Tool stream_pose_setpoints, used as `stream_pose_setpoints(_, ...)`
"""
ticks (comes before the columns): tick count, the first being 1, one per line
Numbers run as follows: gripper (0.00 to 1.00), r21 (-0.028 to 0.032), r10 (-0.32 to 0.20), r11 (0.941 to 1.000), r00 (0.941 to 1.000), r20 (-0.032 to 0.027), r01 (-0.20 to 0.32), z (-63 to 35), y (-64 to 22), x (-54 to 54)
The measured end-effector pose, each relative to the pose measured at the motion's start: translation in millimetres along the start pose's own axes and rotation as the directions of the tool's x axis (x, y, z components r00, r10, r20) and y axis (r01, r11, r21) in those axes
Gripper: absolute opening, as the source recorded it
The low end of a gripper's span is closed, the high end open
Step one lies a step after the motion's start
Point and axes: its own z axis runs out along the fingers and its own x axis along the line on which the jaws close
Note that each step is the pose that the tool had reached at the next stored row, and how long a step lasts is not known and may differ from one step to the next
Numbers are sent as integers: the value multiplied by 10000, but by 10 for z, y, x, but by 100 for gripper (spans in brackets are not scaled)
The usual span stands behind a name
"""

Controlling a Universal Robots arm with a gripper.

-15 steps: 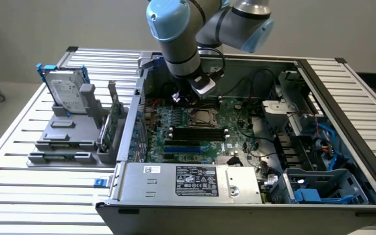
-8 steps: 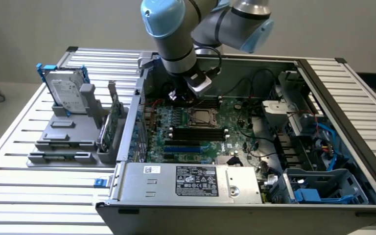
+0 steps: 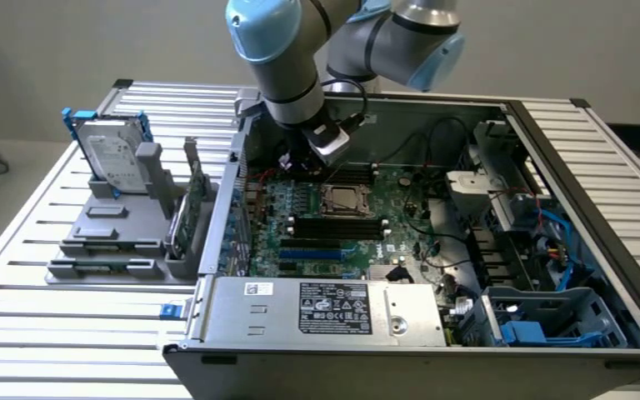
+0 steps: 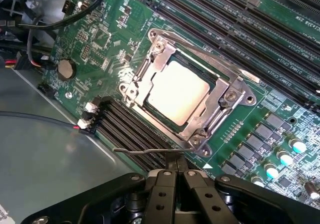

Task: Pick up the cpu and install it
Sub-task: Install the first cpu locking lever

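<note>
The cpu (image 4: 177,94), a flat square chip with a pale shiny top, lies inside the metal-framed socket (image 4: 227,97) on the green motherboard. The frame's plate sits around the chip's edges. In the exterior view the cpu (image 3: 345,198) shows at the middle of the board inside the open computer case. My gripper (image 4: 176,160) is shut, its dark fingers pressed together just beside the socket's corner. The tips meet a thin wire lever (image 4: 140,150) sticking out from the socket's corner across the memory slots. The lever is not pinched. From outside, the gripper (image 3: 309,162) hangs low over the board, close to the socket.
Black memory slots (image 4: 125,126) flank the socket. Cables (image 4: 45,27) run near the case wall. A silver hard drive (image 3: 114,154) in a blue frame stands in a grey holder (image 3: 109,242) at the exterior view's left. The power supply (image 3: 320,308) lies along the case's near side.
</note>
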Motion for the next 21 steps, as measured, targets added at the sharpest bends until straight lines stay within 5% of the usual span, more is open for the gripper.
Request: stream_pose_setpoints(21,11,-58,0,10000,10000,36,0,-29,28,-14)
